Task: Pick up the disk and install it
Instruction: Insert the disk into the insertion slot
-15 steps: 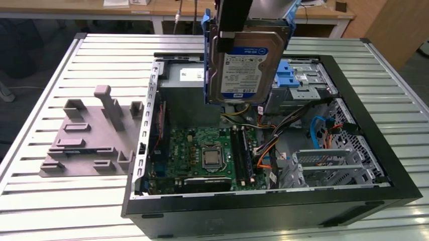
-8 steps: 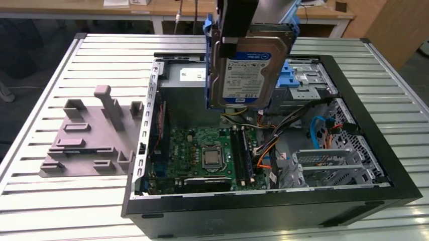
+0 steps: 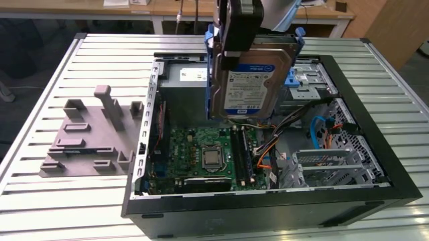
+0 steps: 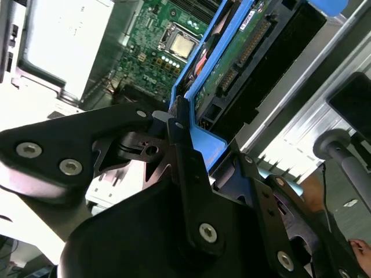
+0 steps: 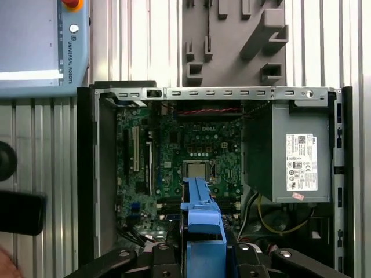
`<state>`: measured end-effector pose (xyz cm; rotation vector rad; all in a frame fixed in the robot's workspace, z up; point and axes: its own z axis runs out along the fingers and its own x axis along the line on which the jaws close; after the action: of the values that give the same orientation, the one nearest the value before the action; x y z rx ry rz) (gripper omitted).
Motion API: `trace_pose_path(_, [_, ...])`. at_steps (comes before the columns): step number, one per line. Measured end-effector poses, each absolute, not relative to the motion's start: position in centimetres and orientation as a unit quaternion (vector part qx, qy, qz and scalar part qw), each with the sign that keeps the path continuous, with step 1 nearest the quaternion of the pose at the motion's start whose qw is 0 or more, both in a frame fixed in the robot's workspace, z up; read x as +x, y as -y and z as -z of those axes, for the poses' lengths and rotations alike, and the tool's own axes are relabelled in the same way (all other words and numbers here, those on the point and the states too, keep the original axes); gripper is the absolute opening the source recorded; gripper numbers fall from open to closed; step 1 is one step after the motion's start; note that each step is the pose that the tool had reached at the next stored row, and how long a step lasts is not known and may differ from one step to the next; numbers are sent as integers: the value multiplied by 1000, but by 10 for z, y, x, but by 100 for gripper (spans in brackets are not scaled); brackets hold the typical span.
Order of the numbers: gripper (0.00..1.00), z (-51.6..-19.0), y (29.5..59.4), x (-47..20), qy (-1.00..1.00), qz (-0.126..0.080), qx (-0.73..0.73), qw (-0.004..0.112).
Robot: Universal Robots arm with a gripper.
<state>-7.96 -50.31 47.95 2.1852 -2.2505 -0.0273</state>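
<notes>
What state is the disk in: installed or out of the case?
Out: the tool holds the disk upright above the open case.

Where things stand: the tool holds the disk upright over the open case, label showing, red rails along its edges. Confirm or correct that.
One thing is wrong: the rails are blue, not red, as the exterior view shows. The rest stands: the tool holds the disk upright over the open case, label showing.
</notes>
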Motion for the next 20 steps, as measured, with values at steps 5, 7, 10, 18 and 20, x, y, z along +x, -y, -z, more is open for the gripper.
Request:
trace_pose_path(5, [36, -479, 512, -77, 717, 9, 697, 2])
trace_pose_path(7, [36, -479, 514, -74, 717, 9, 697, 2])
trace_pose_path(10, [36, -479, 516, -66, 717, 9, 697, 2])
trace_pose_path(18, [36, -477, 526, -56, 717, 9, 697, 3])
trace_pose_path(20, [36, -476, 529, -56, 717, 8, 697, 3])
